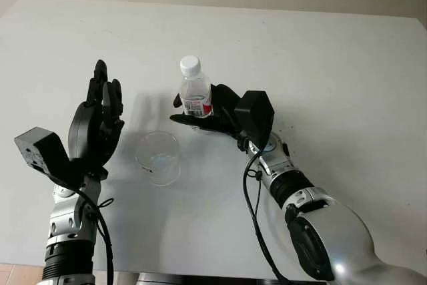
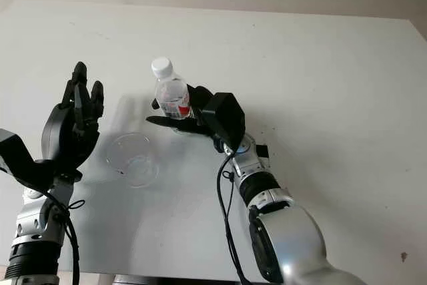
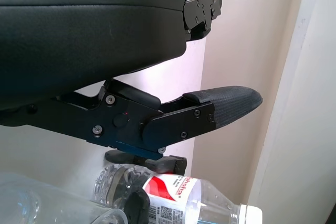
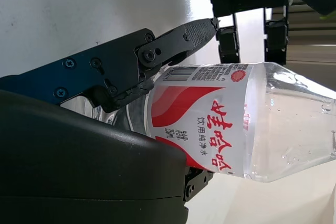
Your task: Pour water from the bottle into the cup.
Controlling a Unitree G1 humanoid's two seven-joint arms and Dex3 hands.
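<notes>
A clear water bottle point(image 1: 195, 95) with a white cap and a red-and-white label stands upright on the white table point(image 1: 320, 65). My right hand point(image 1: 176, 110) is wrapped around its lower half, fingers behind and thumb in front. In the right wrist view the label point(image 4: 210, 124) lies against the palm, with one finger point(image 4: 178, 38) pressing on its edge. An empty clear plastic cup point(image 1: 159, 158) stands just in front and to the left of the bottle. My left hand point(image 1: 105, 91) is raised to the left of the cup, open and holding nothing.
The table is bare apart from the bottle and the cup, with wide free room to the right and at the back. In the left wrist view the bottle point(image 3: 178, 198) and the cup's rim point(image 3: 42, 208) lie beyond the left hand's fingers.
</notes>
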